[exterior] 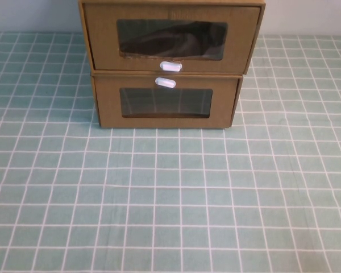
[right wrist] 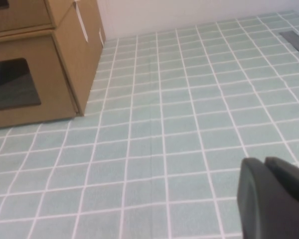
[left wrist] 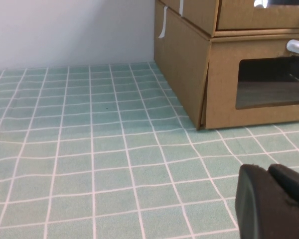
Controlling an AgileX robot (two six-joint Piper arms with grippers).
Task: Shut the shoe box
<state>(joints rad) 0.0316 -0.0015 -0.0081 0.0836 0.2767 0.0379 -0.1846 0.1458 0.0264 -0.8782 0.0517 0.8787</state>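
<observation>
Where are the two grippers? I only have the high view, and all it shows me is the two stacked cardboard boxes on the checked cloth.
Observer: The left gripper hangs over the tablecloth, out from the left front corner of the lower box. It touches neither that box nor the shoe box above it.
Operator: And the right one?
Observer: The right gripper hangs over the cloth out from the stack's right front corner, also clear of it.
Operator: Anything on the stack's sides?
Observer: A white strip sits high on the left side wall.
</observation>
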